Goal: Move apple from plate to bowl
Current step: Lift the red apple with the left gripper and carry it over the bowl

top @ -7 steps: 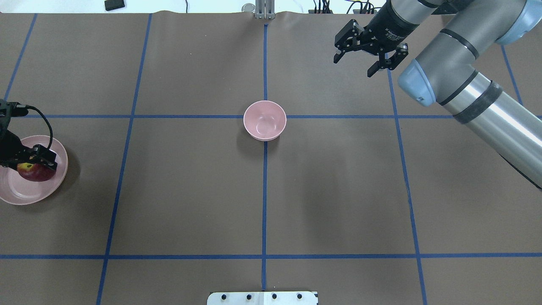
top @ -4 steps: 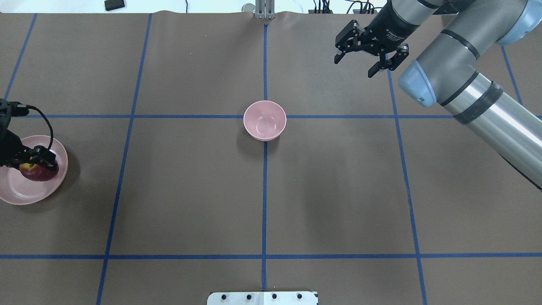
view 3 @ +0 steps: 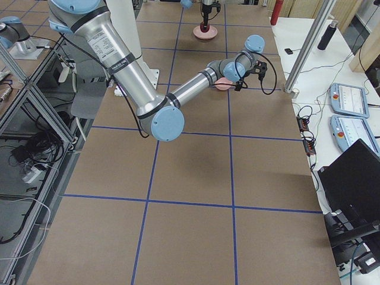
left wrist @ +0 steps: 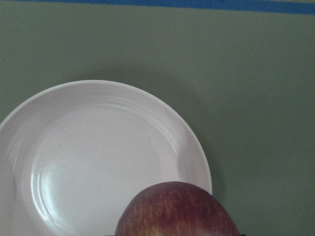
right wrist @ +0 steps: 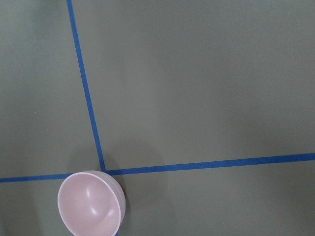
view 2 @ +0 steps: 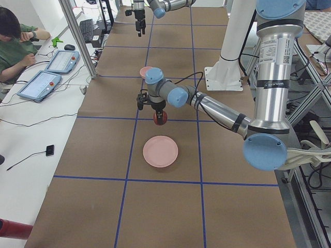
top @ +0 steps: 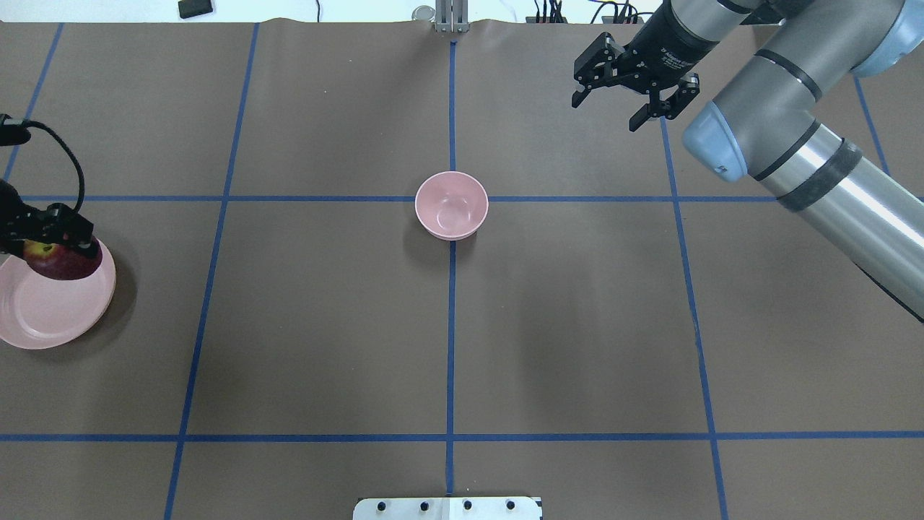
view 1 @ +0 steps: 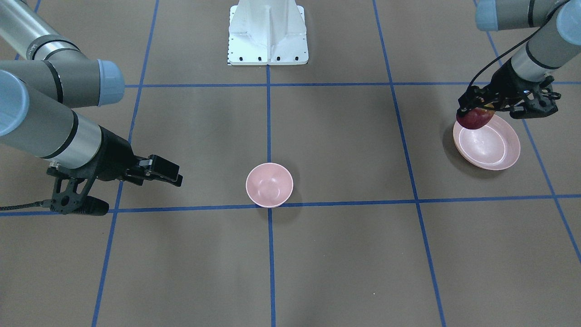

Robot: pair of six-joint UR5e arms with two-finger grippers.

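The left gripper (view 1: 477,110) is pinching the red apple (view 1: 473,120), which hangs under its fingers in the air. The pink plate (view 1: 512,146) sits below it and a little to one side, bare. In the wrist view only the top of the apple shows, so I cannot tell how deep the fingers sit on it.

The pink bowl (view 1: 269,185) is well apart from this gripper, out at the middle of the table, so a long sideways carry lies ahead. The right gripper (top: 605,115) hovers with its 2 fingers spread, holding nothing, well beyond the bowl.

My worry is the grip. The apple is round and glossy, and if the fingers hold it above its widest part, a quick swing could let it slip out. The bowl is barely wider than the apple. A release slightly off centre could catch the rim, tip the bowl or send the apple rolling across the table. Letting go from too high could also knock the bowl aside.
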